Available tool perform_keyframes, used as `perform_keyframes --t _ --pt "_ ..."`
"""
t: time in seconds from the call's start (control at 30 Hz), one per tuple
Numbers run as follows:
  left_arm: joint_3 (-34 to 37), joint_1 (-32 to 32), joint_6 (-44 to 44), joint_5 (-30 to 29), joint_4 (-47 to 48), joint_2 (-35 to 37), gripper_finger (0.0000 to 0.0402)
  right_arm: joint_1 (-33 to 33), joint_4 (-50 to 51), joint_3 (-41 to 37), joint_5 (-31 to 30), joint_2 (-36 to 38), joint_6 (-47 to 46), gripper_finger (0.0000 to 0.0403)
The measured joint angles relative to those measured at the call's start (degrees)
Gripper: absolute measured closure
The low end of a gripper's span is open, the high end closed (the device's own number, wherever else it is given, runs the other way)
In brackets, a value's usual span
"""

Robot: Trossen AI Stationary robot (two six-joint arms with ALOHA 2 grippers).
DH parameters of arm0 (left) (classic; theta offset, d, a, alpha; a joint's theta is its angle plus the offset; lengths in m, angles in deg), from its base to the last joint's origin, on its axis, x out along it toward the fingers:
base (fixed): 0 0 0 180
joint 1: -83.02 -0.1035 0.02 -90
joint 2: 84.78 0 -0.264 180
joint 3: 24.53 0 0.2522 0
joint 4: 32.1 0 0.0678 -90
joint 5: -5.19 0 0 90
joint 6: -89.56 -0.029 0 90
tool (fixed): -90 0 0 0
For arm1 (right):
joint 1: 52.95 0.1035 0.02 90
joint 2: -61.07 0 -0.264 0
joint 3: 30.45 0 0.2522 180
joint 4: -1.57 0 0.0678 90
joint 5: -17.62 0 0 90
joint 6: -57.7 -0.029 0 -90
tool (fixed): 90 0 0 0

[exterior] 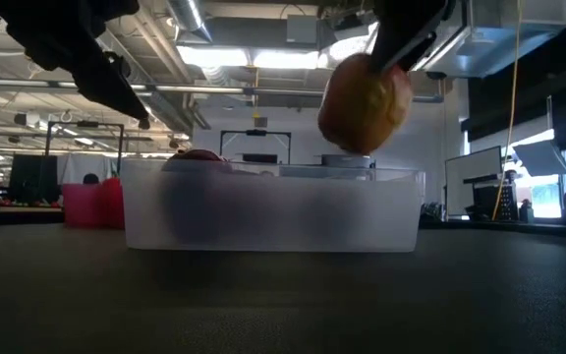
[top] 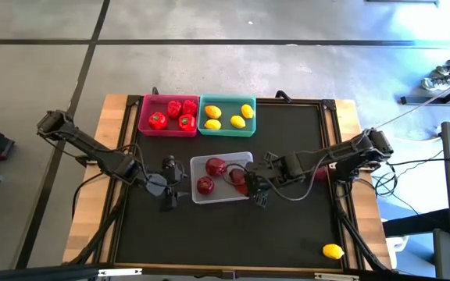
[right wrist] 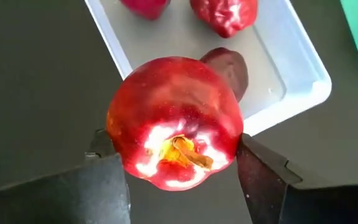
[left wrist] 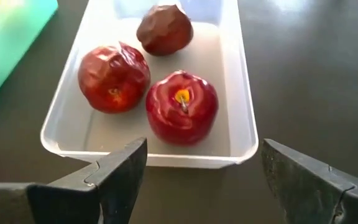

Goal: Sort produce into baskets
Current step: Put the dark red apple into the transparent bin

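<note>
Glossy apple [right wrist: 176,121] sits clamped across its sides in my right gripper [right wrist: 182,168] beside the tray [top: 244,158], rigid, slick, likely light; left gripper [left wrist: 204,168] gapes wide.

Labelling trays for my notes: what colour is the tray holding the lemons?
Teal green tray, clearest in the high view.

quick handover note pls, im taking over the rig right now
Right hand: shut on an apple, held above the right edge of the grey-white tray.
Left hand: open, empty, just left of that tray.
Done: three apples in the grey-white tray, four peppers in the pink tray, four lemons in the teal tray.
Left: drop the held apple in, then fetch the stray lemon near the front right corner of the table for the teal tray.
</note>
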Motion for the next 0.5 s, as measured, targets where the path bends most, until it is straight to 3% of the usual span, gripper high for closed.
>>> perform_keyframes --t 0.5 --pt "0.0 0.0 0.0 -0.7 -2.4 0.0 0.0095 -0.3 2.4 0.0 0.5 -9.7 7.6 0.0244"
